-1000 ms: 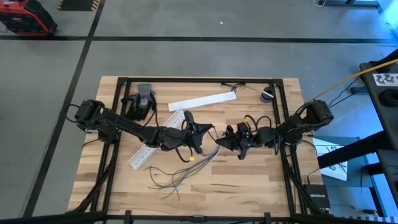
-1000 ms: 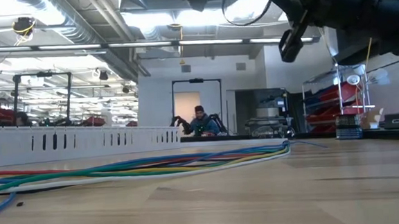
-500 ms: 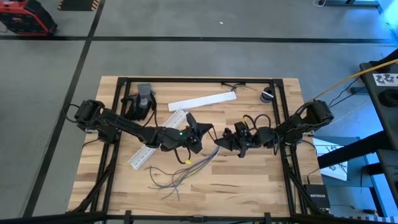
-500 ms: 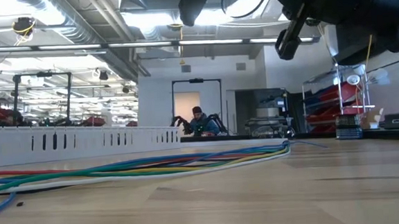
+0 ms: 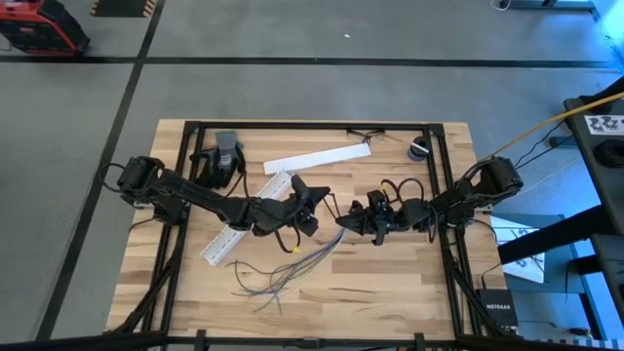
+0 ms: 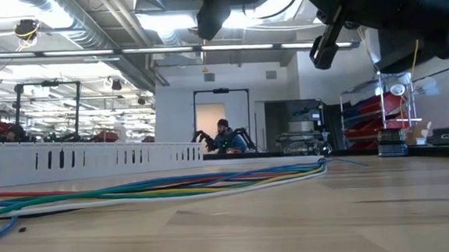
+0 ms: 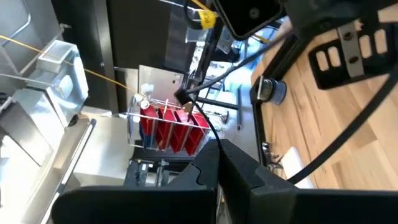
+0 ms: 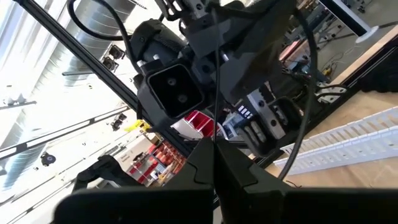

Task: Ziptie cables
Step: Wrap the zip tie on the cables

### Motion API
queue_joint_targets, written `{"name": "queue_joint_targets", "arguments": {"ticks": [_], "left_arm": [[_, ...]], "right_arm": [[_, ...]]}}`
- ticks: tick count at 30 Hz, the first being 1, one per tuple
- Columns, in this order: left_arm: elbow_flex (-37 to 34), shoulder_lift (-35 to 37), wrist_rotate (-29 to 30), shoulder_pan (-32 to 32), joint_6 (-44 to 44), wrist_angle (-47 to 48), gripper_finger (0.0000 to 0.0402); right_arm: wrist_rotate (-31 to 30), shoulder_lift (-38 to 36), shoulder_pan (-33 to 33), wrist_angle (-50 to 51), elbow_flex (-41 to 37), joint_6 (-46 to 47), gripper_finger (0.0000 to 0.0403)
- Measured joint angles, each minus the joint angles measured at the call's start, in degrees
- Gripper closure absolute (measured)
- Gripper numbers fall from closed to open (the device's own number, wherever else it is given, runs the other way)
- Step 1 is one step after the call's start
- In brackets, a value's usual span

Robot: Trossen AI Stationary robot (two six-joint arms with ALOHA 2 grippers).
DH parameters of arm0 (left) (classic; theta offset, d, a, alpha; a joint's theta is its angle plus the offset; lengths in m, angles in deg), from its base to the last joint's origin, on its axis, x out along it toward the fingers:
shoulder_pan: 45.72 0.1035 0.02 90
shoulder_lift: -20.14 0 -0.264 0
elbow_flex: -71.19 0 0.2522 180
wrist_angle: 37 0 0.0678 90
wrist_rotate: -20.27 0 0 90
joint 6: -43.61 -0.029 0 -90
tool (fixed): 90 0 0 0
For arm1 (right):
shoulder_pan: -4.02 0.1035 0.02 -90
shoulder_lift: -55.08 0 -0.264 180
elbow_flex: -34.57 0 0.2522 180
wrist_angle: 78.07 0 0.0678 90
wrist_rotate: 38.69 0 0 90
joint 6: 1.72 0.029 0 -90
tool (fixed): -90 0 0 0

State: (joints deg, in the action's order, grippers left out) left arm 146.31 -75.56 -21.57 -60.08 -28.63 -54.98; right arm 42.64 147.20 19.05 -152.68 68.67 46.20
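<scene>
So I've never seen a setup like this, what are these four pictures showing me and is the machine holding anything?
It is a robot with two dark arms over a wooden table. One picture looks straight down, one looks level across the tabletop, and two come from cameras on the wrists. The left gripper and the right gripper are raised near the middle, facing each other, both shut; a thin dark strand seems pinched in each, though I cannot tell what it is. The cables lie loose on the wood, beside a white slotted channel.

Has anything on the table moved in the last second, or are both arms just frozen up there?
Only the left gripper moved: its tip swung slightly away from the right gripper, toward the table's far edge. Both are shut. The thin coloured cables and white slotted plastic channel lie unchanged.
</scene>
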Motion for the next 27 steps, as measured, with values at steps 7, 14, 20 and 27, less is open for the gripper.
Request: {"name": "queue_joint_targets", "arguments": {"ticks": [7,14,20,27], "left_arm": [[0.0,0.04,0.93,0.15,-1.72,-0.95,0.0401],[0.0,0.11,2.03,0.26,-0.81,3.41,0.0401],[0.0,0.11,2.44,-0.22,-0.64,6.18,0.0401],[0.0,0.11,-0.53,-0.57,0.95,8.4,0.0401]], "right_arm": [[0.04,0.0,0.0,-0.01,0.0,0.0,0.0403],[-2.17,0.0,-0.05,-0.02,0.0,-0.35,0.0403],[-2.93,0.0,-0.07,1.02,0.0,-0.57,0.0403],[-4.73,0.0,-0.04,3.04,0.0,-1.52,0.0403]]}}
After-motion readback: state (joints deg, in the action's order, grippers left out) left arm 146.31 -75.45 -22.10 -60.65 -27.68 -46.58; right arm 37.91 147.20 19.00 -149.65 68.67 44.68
